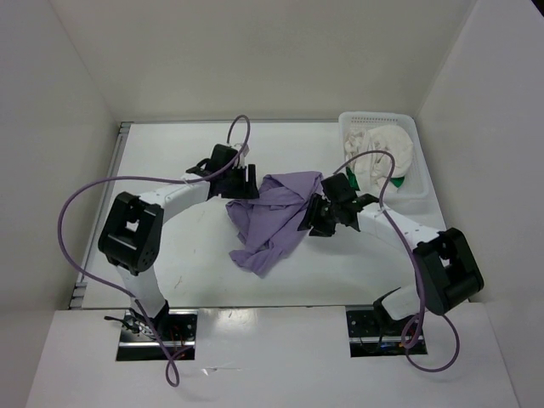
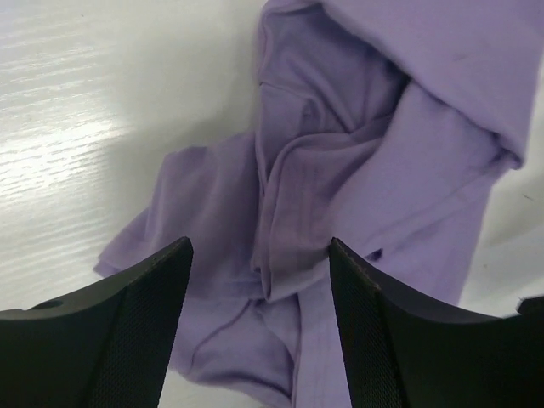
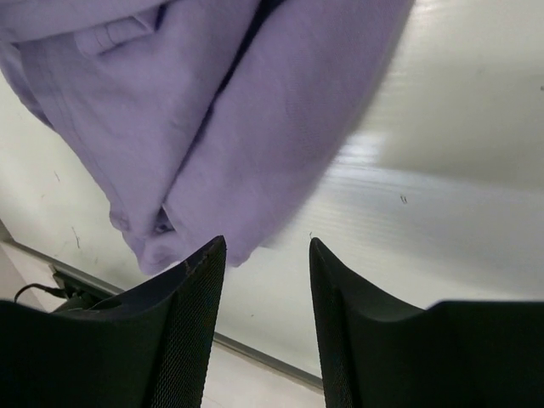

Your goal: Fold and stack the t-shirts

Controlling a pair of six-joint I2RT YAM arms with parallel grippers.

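Observation:
The lavender purple t-shirt [image 1: 270, 219] lies crumpled in the middle of the table. It fills the left wrist view [image 2: 340, 195] and the upper left of the right wrist view [image 3: 195, 119]. My left gripper [image 1: 244, 184] is open at the shirt's upper left edge, its fingers [image 2: 127, 331] above the cloth. My right gripper [image 1: 316, 219] is open at the shirt's right edge, with nothing between its fingers [image 3: 183, 323]. The cream white t-shirt [image 1: 382, 157] lies bunched in the basket, with a bit of the bright green t-shirt [image 1: 398, 180] beside it.
The white plastic mesh basket [image 1: 376, 121] stands at the back right of the table. White walls enclose the table on the left, back and right. Purple cables loop over both arms.

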